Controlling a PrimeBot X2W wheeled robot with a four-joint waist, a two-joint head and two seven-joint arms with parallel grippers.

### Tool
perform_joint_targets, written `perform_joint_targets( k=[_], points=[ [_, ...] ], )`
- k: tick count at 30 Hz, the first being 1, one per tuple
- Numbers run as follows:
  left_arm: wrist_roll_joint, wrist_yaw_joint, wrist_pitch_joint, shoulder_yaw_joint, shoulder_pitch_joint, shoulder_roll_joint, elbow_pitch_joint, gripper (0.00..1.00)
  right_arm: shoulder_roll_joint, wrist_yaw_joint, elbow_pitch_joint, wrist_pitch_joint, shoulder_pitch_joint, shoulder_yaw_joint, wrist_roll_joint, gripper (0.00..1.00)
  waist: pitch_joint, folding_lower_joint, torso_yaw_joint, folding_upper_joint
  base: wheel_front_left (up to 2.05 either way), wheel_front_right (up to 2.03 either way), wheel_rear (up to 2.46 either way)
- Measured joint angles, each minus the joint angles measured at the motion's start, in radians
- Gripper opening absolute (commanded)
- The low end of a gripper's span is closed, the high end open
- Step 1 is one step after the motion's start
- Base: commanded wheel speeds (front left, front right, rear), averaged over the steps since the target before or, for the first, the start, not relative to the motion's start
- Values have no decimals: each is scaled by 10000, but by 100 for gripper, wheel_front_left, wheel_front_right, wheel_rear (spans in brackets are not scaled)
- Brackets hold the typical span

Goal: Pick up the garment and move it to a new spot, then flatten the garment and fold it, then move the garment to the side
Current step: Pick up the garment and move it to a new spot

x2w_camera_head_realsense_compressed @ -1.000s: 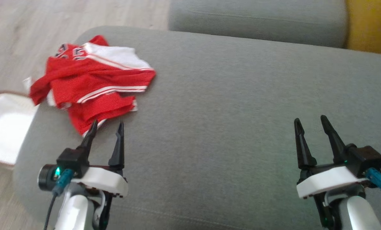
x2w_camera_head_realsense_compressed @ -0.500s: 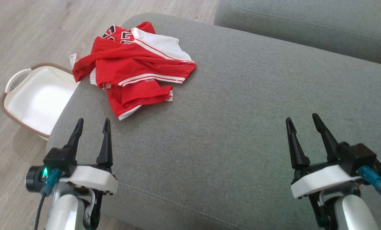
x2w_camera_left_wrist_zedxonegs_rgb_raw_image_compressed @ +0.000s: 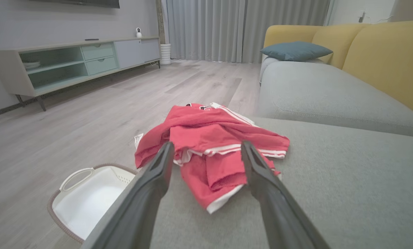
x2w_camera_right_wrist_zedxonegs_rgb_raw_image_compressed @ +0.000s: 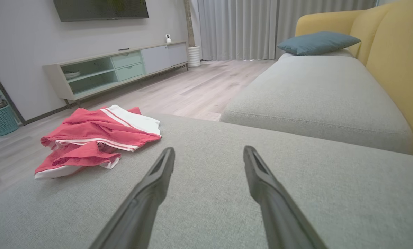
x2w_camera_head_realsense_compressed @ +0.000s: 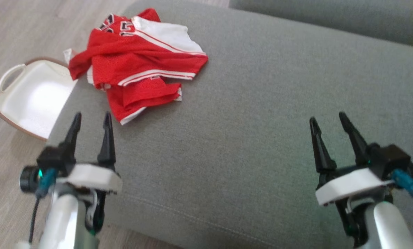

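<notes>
Red garment on grey cushion

red-and-white garment, grey cushion

matt red mesh cloth garment, grey woven sofa cushion, glossy white plastic basket

We see the left gripper and right gripper each with two long, tapering black fingers on a white housing, a black block, green light, teal cable connector and silvery forearm.
</notes>
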Motion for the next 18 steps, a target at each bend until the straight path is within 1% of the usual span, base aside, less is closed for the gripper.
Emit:
perform_joint_targets(
  k=[3, 7, 11, 15, 16, 17, 18],
  points=[
    [-77, -10, -33, 69, -836, 10, 485, 100, -58, 0, -314, 222, -303, -38, -27, 100, 438, 0, -107, 0, 0, 0, 0],
    [-316, -104, -13, 328, -2234, 192, 1919, 100, -353, 0, -736, 514, -556, -205, -121, 100, 1160, 0, -248, 0, 0, 0, 0],
    [-550, -180, 387, 458, -3769, 374, 3567, 100, -602, 0, -1122, 823, -645, -462, -197, 100, 1931, 1, -343, 0, 0, 0, 0],
    [-1034, -426, 1129, 719, -5172, 560, 5267, 100, -709, 0, -1432, 1057, -813, -577, -238, 100, 2633, 2, -447, 0, 0, 0, 0],
    [-1034, -426, 1129, 719, -5172, 560, 5267, 100, -709, 0, -1432, 1057, -813, -577, -238, 100, 2633, 2, -447, 0, 0, 0, 0],
    [-1260, -451, 1383, 940, -5682, 732, 6000, 100, -746, 0, -1498, 1124, -879, -617, -238, 100, 2917, 2, -515, 0, 0, 0, 0],
    [-1323, -451, 1482, 991, -5869, 834, 6295, 100, -775, 0, -1540, 1137, -918, -642, -238, 100, 3030, 2, -551, 0, 0, 0, 0]
  ],
)
